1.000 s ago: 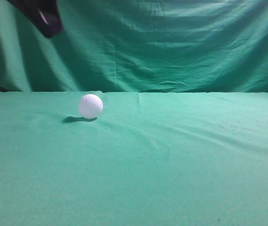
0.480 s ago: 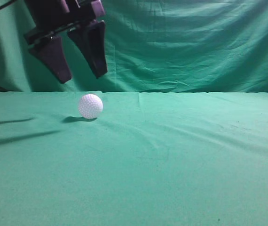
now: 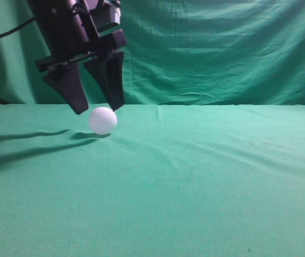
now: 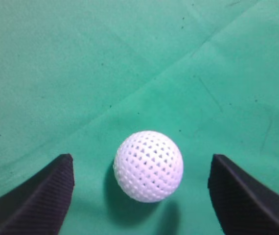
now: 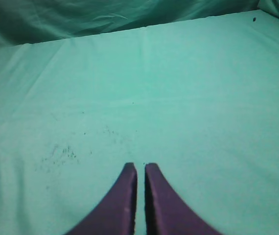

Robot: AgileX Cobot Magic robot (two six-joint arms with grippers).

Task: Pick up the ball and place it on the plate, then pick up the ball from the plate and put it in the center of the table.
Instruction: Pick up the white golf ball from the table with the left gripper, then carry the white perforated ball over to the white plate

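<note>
Ball (image 4: 148, 166) between left pincer (image 3: 98, 110) fingertips, untouched

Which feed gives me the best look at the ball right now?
The left wrist view: the ball fills the centre of the frame, its dimples sharp, sitting on the table between the open left pincer fingers. The exterior view shows it small, just under the pincer tips. The right wrist view does not show it.
</note>
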